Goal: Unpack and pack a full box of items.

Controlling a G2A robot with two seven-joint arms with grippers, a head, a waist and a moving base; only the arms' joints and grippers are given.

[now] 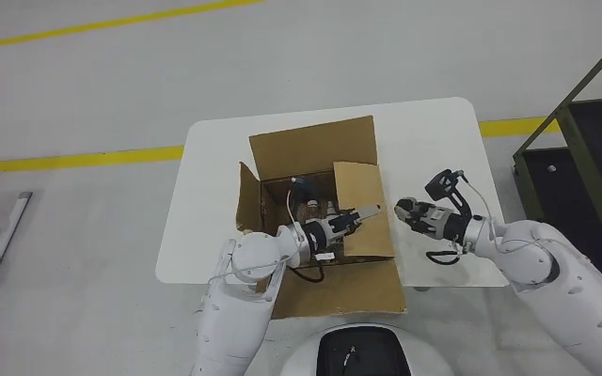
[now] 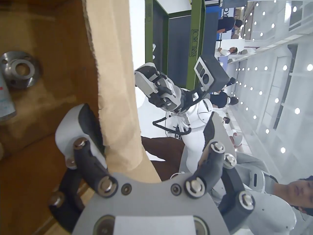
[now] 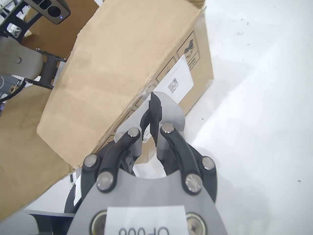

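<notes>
Top view: box sits open at the centre of the table, with flaps spread at 12, 6 and 9 o'clock. The 3 o'clock flap stands raised and leans inward.

Left claw: it is over the box's 3 o'clock edge, at the raised flap. In the left wrist view the claw is spread wide and straddles the flap's edge. One finger is inside the box, its black pad against the flap's inner face. The other finger is outside, well apart from the cardboard. The jaws are not clenched and grasp nothing.

Right claw: it is outside the box at 3 o'clock, above the table and just beside the raised flap. In the right wrist view the claw has its fingers pressed together with nothing between them. The tips point at the box's outer wall, close to its white label. Whether they touch the wall cannot be told.

Contents, left wrist view: a metal flange lies on the box floor, with a can just beside it, partly cut off at the edge. In the top view several small items show inside the box, too small to tell apart.
</notes>
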